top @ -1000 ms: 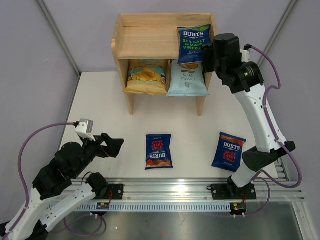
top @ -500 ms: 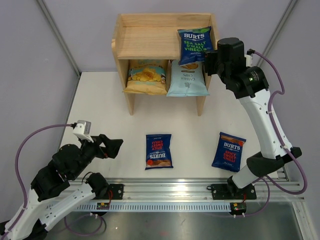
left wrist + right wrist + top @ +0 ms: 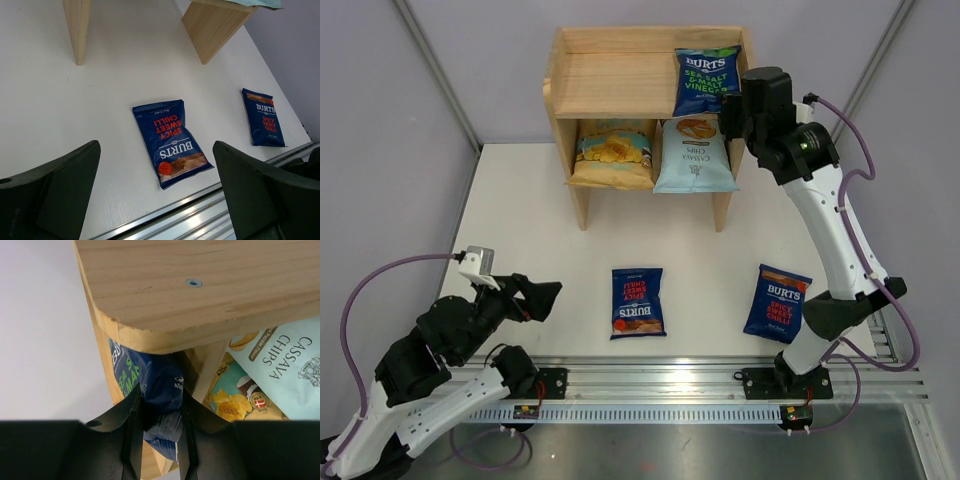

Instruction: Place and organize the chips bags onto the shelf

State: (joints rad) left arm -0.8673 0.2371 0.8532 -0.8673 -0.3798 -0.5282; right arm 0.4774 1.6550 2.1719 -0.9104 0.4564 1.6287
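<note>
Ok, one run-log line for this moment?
right gripper: shut on sea salt bag at shelf upper tier | left gripper: open | centre chilli bag, right chilli bag: on table

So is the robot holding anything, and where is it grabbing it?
The right gripper pinches a dark blue chips bag near its lower right corner. The left gripper is open and empty.

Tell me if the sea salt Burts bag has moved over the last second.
Yes. The sea salt bag, pinched in the right tool, has shifted towards the back rim of the shelf.
</note>
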